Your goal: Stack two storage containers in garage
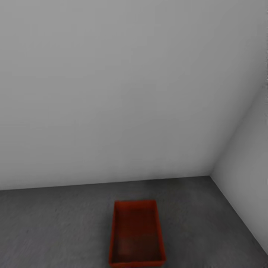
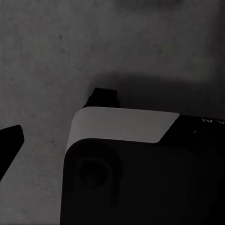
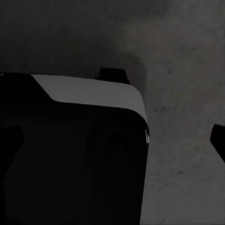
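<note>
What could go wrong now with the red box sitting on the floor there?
The orange-red container sits on the grey concrete floor close ahead, cut off by the head view's bottom edge, so the robot's base might bump it if it rolls forward. It is also fairly near the corner wall, which may leave little room on that side when the second box is stacked. The box is not quite square to the back wall, so stacking might need extra aligning.
</note>
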Available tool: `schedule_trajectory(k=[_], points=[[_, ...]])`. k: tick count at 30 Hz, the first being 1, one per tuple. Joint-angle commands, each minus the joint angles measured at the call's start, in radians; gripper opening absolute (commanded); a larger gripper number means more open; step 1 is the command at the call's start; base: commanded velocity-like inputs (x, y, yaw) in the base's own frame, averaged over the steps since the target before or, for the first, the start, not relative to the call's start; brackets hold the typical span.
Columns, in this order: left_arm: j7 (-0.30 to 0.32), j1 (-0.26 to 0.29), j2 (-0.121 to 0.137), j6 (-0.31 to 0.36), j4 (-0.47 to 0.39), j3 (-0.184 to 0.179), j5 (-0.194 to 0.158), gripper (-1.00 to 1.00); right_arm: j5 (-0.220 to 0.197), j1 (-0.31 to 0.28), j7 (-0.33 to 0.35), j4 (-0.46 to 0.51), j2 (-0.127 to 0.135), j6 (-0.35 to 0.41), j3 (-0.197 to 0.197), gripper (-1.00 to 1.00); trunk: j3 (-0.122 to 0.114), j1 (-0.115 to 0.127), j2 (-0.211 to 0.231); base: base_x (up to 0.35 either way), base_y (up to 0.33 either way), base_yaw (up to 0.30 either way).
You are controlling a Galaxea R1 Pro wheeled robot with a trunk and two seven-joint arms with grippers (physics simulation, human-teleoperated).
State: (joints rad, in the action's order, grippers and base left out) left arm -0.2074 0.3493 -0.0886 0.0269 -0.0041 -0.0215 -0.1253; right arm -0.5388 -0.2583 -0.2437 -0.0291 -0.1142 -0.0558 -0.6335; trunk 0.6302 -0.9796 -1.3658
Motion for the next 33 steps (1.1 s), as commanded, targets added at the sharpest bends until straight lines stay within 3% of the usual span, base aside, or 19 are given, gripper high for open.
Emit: schedule_trajectory(k=[1,22,33], points=[[-0.003,0.0,0.0,0.003,0.0,-0.003,-0.009,1.0,-0.01,-0.001,0.0,-0.003,-0.001,-0.006,-0.008,1.0,0.0,0.0,0.0,-0.246,0.0,0.0],[-0.003,0.0,0.0,0.003,0.0,-0.003,-0.01,1.0,-0.01,-0.001,0.0,-0.003,0.001,-0.007,-0.009,1.0,-0.002,0.0,0.0,-0.335,0.0,-0.001],[-0.003,0.0,-0.001,0.002,0.0,-0.003,-0.01,1.0,-0.01,-0.001,0.0,-0.003,0.0,-0.006,-0.008,1.0,-0.002,0.0,0.0,-0.168,0.0,-0.195]])
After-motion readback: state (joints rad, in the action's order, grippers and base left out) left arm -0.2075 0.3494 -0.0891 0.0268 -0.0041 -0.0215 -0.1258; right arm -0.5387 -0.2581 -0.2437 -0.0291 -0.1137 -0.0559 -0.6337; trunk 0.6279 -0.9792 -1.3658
